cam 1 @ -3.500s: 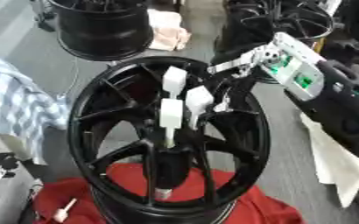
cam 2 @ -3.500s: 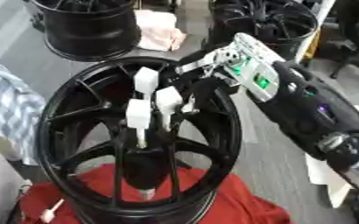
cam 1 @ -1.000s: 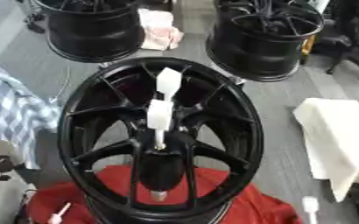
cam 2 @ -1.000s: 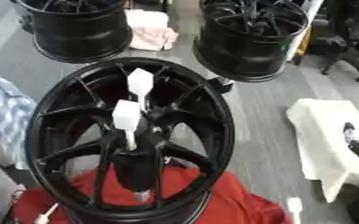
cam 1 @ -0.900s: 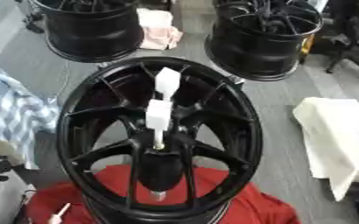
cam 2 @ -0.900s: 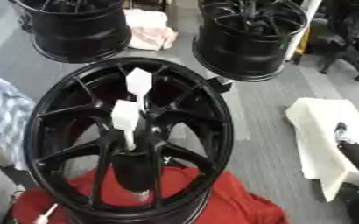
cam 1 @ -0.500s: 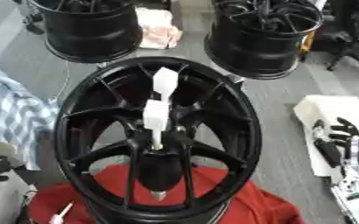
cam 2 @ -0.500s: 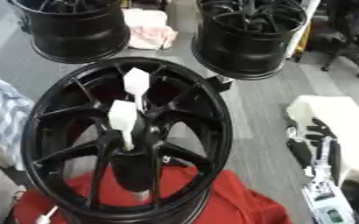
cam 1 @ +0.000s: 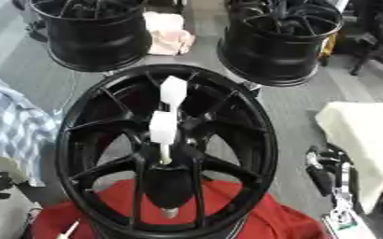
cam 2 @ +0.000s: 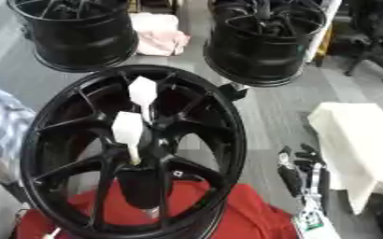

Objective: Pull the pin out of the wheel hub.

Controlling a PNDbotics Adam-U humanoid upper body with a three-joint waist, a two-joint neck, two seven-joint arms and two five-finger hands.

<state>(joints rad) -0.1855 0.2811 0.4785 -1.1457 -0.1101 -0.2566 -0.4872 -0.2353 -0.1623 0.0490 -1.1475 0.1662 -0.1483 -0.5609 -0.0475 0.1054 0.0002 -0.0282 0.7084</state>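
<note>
Currently the right robot hand [cam 2: 302,173], fingers relaxed and empty, hangs right of the black spoked alloy wheel hub [cam 1: 166,154]; reaching across risks knocking the two white-tagged pins [cam 1: 163,127].

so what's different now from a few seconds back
The right hand has left the wheel hub: earlier it reached among the white-tagged pins, then went over to the right, and now shows low at the right, fingers up, holding nothing. Only two white tags remain where three showed. The wheel has not moved.
</note>
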